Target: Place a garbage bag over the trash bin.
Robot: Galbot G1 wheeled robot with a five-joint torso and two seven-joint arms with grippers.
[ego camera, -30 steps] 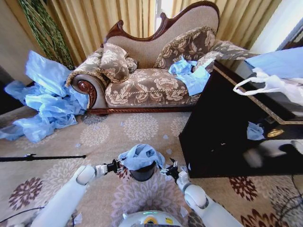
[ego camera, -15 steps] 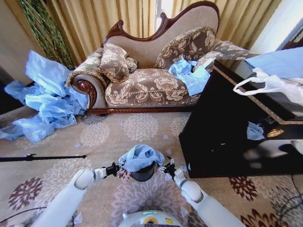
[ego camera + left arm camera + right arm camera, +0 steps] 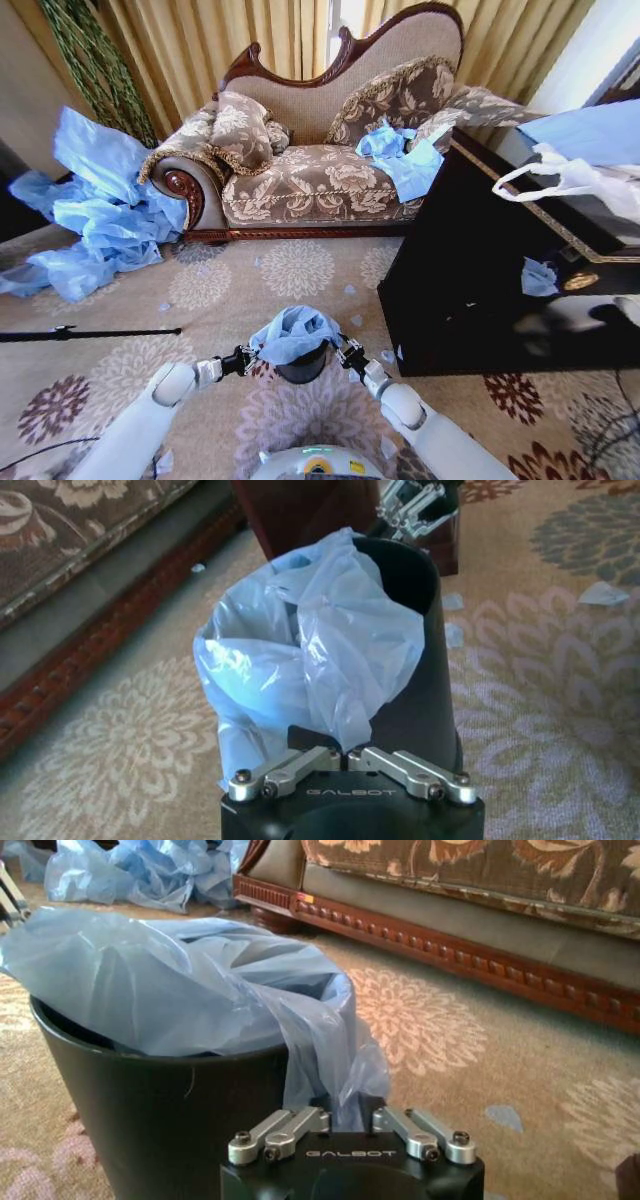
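Dark cabinet (image 3: 480, 270) near trash bin (image 3: 301, 364)

We observe the small black cylindrical trash bin (image 3: 300, 366) standing on the floral-patterned beige rug (image 3: 230, 280), directly ahead of our base. The thin, crinkly light blue garbage bag (image 3: 293, 332) sits bunched over the bin's top, covering the opening and hanging partly down the far side. Our left gripper (image 3: 251, 357) is at the bag's left edge, touching the plastic; our right gripper (image 3: 346, 350) is at its right edge. Whether either set of fingers clamps the plastic cannot be determined from here. Beyond stands an ornate brown upholstered sofa (image 3: 320, 180), with a heap of blue bags (image 3: 100, 220) to its left and a dark wooden cabinet (image 3: 480, 280) on the right.
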